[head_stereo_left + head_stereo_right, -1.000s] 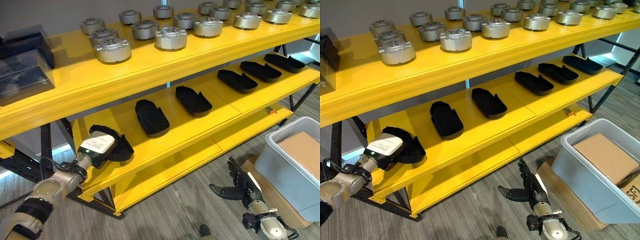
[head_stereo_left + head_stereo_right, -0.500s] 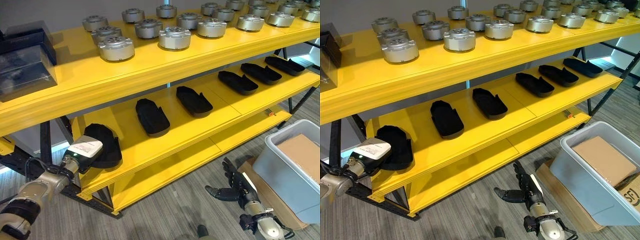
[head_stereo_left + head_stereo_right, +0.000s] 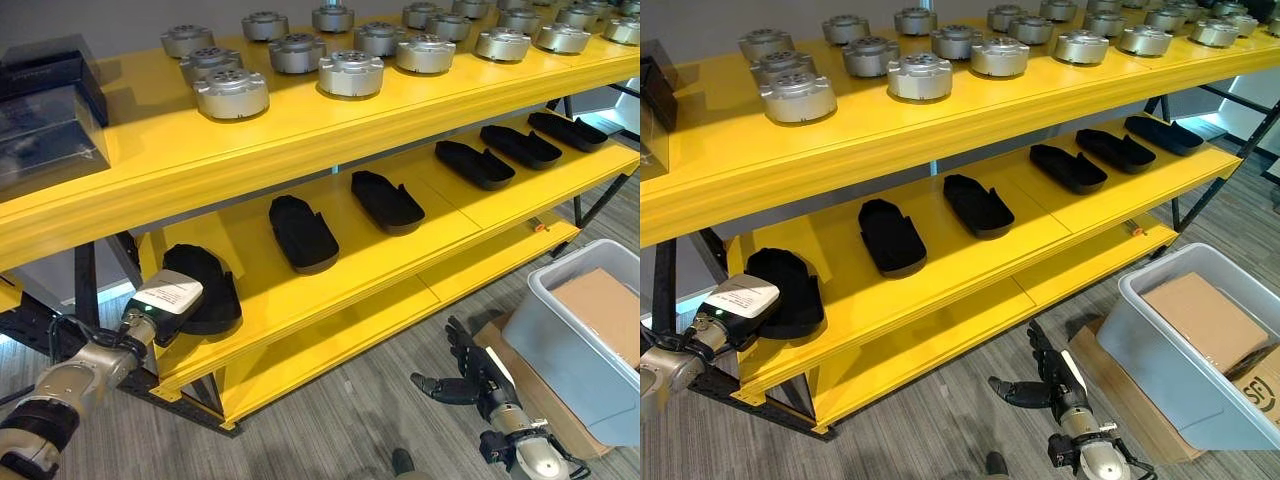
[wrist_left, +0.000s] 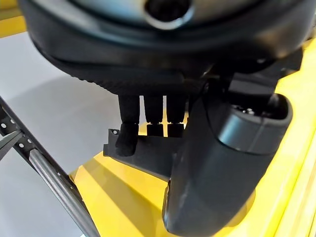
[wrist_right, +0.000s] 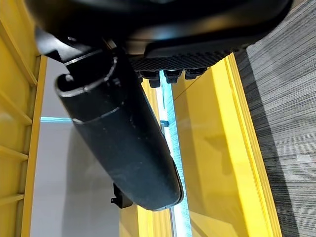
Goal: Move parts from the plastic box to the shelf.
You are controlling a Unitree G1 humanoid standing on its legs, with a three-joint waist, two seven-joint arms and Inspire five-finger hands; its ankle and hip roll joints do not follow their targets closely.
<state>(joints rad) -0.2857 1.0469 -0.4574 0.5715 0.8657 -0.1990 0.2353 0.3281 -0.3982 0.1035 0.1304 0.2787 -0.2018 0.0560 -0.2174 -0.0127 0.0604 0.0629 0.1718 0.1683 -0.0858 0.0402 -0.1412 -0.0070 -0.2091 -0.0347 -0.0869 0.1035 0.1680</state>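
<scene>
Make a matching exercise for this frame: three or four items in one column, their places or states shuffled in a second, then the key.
Items:
1. metal parts
2. black trays
3. plastic box
4. right hand

Places or states:
A. on the floor to the right of the shelf, cardboard inside
B. open, low over the floor
C. in a row on the middle level
D. on the top level

Pairs: 1-D, 2-C, 3-A, 4-B
</scene>
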